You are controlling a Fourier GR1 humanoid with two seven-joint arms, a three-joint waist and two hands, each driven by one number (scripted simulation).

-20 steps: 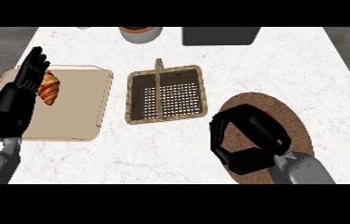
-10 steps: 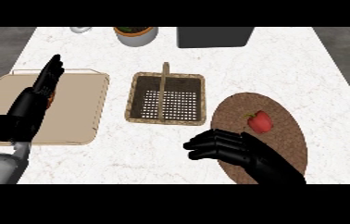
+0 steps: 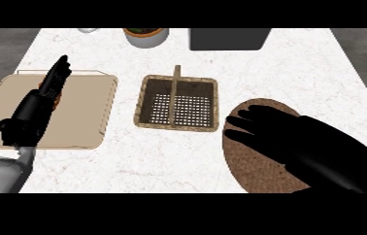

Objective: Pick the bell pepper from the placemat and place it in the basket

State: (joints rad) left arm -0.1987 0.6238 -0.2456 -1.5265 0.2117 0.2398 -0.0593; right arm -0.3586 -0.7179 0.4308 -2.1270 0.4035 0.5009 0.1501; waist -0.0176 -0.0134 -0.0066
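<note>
My right hand [image 3: 287, 137] lies spread over the round brown placemat [image 3: 247, 166] at the lower right, fingers straight and pointing left. It covers the spot where the red bell pepper lay, so the pepper is hidden. The wicker basket [image 3: 177, 103], with a handle across its middle, stands just left of the placemat and holds nothing that I can see. My left hand [image 3: 39, 103] rests open, fingers up, over the cutting board at the left.
A tan cutting board [image 3: 86, 112] lies at the left with a pastry mostly hidden behind my left hand. A plant pot [image 3: 145, 36] and a dark box [image 3: 229, 38] stand along the far edge.
My right hand has moved up and right over the placemat and now covers the red bell pepper, which showed half a second ago. The left hand stays put.
</note>
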